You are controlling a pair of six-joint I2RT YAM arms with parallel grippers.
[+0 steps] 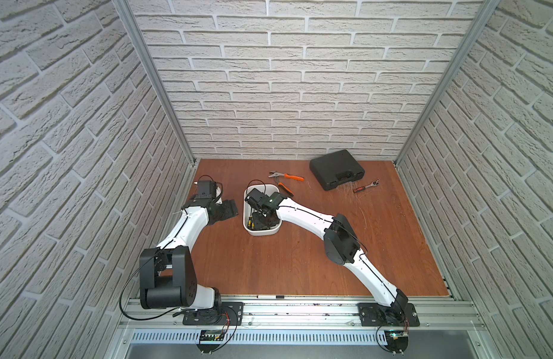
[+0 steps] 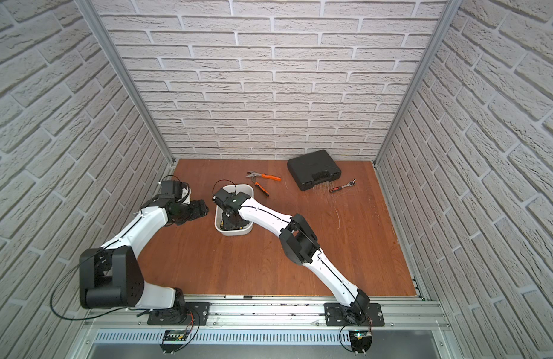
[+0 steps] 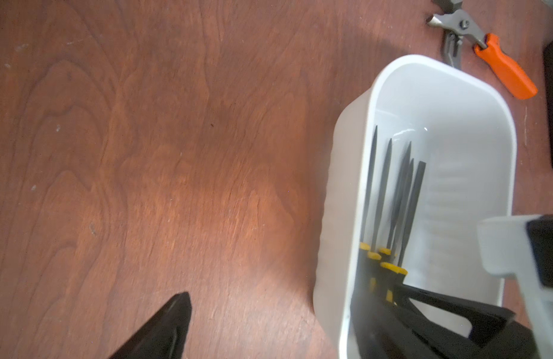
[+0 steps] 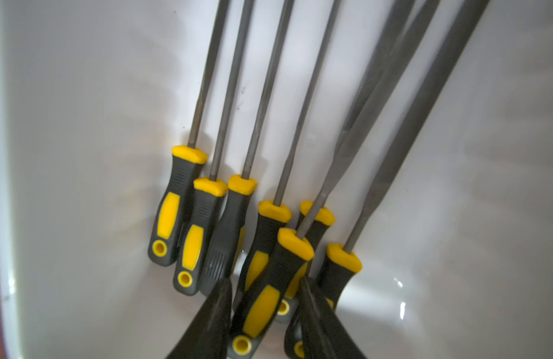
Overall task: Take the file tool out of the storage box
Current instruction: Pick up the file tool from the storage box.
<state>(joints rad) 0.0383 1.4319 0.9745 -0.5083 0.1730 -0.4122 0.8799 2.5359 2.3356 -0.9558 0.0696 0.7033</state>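
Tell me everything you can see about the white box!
The storage box is a white, smooth, plastic-looking tub with rounded corners and no lid. It sits flat on the wooden table, long side pointing away from the robot. Inside, grey files lie with black-and-yellow handles bunched at its near end. The right gripper reaches in, fingers either side of one handle.

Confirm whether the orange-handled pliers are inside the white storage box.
No, the pliers lie on the table outside the storage box.
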